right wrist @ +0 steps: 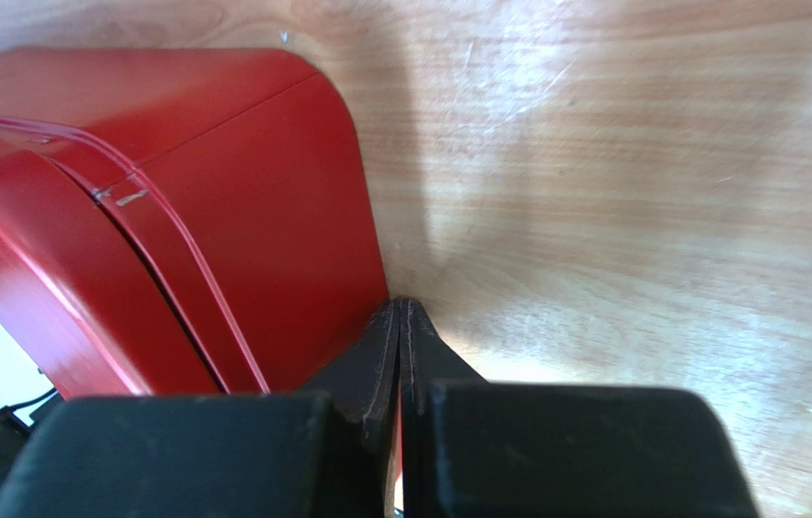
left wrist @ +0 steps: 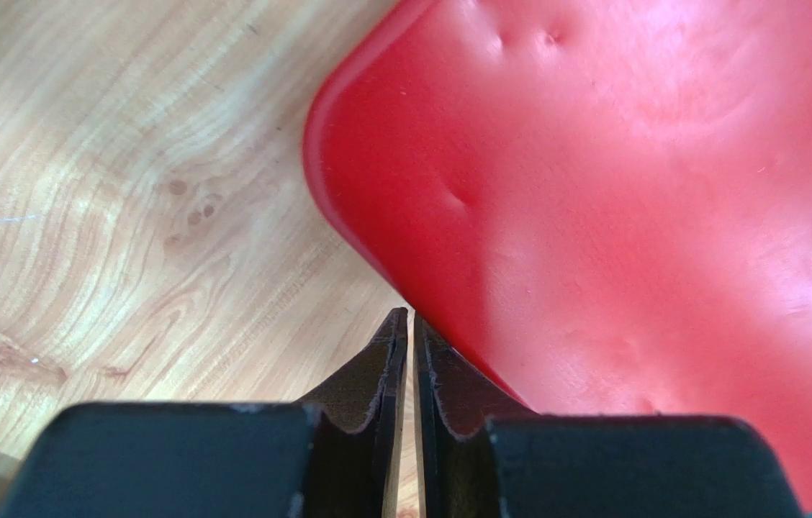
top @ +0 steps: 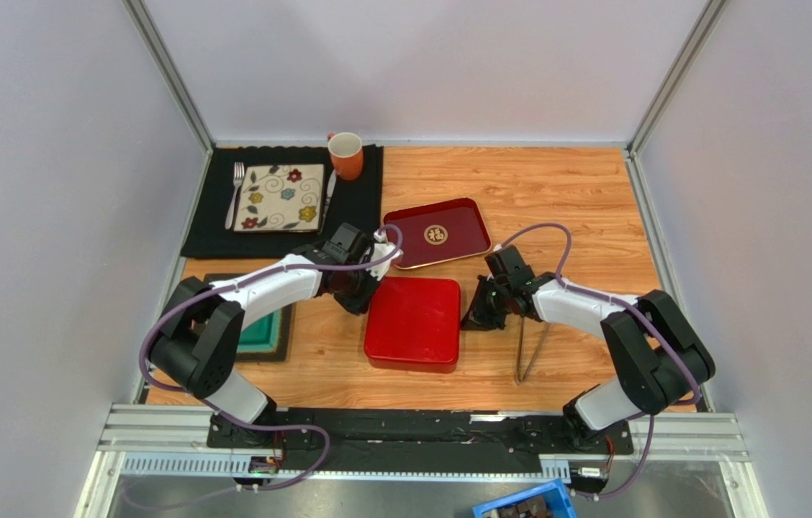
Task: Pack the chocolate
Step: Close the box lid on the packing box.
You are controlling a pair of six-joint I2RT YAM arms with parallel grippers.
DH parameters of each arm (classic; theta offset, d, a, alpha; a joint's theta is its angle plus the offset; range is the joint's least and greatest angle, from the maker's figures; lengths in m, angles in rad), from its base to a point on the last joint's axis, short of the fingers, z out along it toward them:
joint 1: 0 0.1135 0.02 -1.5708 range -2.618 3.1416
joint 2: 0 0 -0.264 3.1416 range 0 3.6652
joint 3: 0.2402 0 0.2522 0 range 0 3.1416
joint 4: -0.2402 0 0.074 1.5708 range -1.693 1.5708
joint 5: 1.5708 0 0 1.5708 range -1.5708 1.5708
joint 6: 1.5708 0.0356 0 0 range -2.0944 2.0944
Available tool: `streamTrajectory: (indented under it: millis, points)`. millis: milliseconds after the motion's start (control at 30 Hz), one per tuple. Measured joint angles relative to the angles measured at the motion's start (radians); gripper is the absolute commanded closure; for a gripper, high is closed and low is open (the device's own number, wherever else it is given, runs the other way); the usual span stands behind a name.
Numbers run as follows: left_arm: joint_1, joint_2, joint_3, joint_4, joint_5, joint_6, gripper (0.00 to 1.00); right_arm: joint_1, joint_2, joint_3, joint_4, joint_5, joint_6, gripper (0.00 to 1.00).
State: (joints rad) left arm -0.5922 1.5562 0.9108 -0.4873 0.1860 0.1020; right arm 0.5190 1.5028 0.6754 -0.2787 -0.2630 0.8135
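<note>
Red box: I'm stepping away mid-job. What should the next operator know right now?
Left pincer: shut, empty, tips at the far-left corner of the red box.
Right pincer: shut, empty, tips low at the box's right side.
Chocolate: none visible in any view. The box has its lid on, so its contents cannot be checked.
Dark red tray: empty, behind the box.
Done: lid appears on.
Left: probably confirm the lid sits fully down, then back both arms off.

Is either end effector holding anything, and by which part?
Nothing appears held. The right end effector is shut, empty, tips at the side of the red box; the left end effector is closed at its corner, nothing between.
</note>
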Motion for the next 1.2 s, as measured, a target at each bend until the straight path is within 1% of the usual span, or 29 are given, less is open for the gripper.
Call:
streamTrajectory:
  millis: [67,233,300,400,700,733,867,933,1067,1200]
  points:
    - [0.021,-0.002,0.001,0.002,0.023,-0.002,0.85,0.004,0.0,0.0,0.0,-0.002,0.001,0.99]
    - [0.106,-0.039,-0.018,-0.009,0.077,-0.004,0.74,0.003,0.001,0.0,0.0,-0.006,0.001,0.99]
    - [0.146,-0.065,-0.032,-0.022,0.089,-0.009,0.71,0.003,0.001,0.0,-0.001,-0.006,0.0,0.99]
    - [0.195,-0.085,-0.04,-0.036,0.106,-0.033,0.71,0.003,0.001,0.001,-0.002,-0.006,0.0,0.99]
    - [0.188,-0.078,-0.034,-0.017,0.129,-0.142,0.7,0.003,0.001,0.002,-0.01,-0.008,0.001,0.99]
    - [0.179,-0.074,-0.029,-0.017,0.134,-0.148,0.7,0.003,0.001,0.003,-0.013,-0.008,0.001,0.99]
    - [0.087,-0.068,-0.001,-0.006,0.156,-0.156,0.7,0.002,0.0,0.007,-0.031,-0.007,-0.002,0.99]
    - [0.075,-0.069,0.001,-0.008,0.153,-0.156,0.7,-0.004,-0.005,0.008,-0.046,-0.004,-0.003,0.99]
    - [0.085,-0.069,0.001,-0.014,0.155,-0.152,0.7,-0.005,-0.005,0.008,-0.047,-0.004,-0.003,1.0]
    - [0.166,-0.069,0.001,-0.014,0.188,-0.148,0.7,-0.004,-0.005,0.008,-0.046,-0.004,-0.003,1.0]
